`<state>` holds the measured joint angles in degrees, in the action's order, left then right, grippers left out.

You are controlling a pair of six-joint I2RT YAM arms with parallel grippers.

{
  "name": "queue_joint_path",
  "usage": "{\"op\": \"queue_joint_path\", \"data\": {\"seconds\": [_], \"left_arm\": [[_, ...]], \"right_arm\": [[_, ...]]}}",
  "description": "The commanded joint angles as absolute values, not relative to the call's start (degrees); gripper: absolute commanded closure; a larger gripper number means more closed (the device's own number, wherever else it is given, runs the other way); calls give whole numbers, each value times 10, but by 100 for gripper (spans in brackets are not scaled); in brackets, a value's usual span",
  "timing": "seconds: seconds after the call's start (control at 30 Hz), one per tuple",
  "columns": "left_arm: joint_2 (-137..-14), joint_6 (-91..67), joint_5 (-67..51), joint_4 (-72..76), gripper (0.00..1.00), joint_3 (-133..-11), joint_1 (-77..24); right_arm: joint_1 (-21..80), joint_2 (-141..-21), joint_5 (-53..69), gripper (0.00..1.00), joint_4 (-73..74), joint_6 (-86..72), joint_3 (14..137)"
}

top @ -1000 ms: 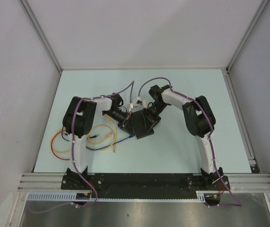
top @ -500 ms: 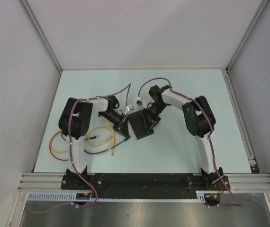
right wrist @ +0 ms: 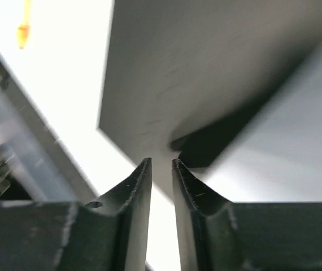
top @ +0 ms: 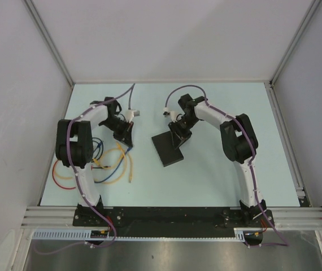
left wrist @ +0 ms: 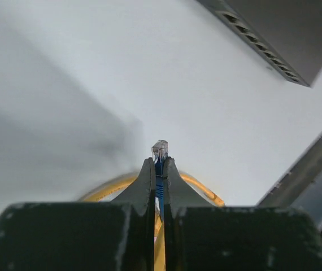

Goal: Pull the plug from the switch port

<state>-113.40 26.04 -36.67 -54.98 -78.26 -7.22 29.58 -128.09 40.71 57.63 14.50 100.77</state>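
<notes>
The switch is a flat black box on the table's middle. In the left wrist view the switch shows its row of sockets at the upper right, all apart from the plug. My left gripper is shut on the clear plug of a blue cable and holds it well left of the switch; in the top view this gripper is at the left. My right gripper is part open at the far corner of the switch; in the top view it sits at that corner.
Loose yellow, orange and blue cables lie coiled on the table's left, under and near the left arm. A yellow cable runs behind the left fingers. Grey walls with metal rails bound the table.
My left gripper has drawn back to the left, away from the switch, with the blue plug in it. The plug has left the socket. The right gripper is moving back off the switch.
</notes>
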Motion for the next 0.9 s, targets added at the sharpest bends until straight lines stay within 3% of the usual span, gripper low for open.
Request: {"op": "queue_joint_path", "data": {"seconds": [0.0, 0.13, 0.23, 0.4, 0.43, 0.63, 0.87], "left_arm": [[-1098, 280, -251, -541, 100, -852, -33], [-1105, 271, -200, -541, 98, -901, -26], [-1109, 251, -178, -551, 48, -946, -26], [-1104, 203, -164, -535, 13, -1004, -26], [-1106, 191, -168, -538, 1, -1018, -26], [-1111, 121, -138, -509, 0, -1102, -31], [-1122, 91, -97, -483, 0, -1207, -33]], "right_arm": [[251, -1255, 283, 70, 498, 143, 1063], [206, -1234, 265, 68, 485, 127, 1088], [164, -1211, 244, 66, 469, 108, 1102], [108, -1179, 154, 58, 433, 69, 1118], [95, -1179, 134, 58, 428, 36, 1121], [74, -1176, -17, 50, 403, -26, 1134], [77, -1162, -22, 51, 388, -18, 1146]]}}
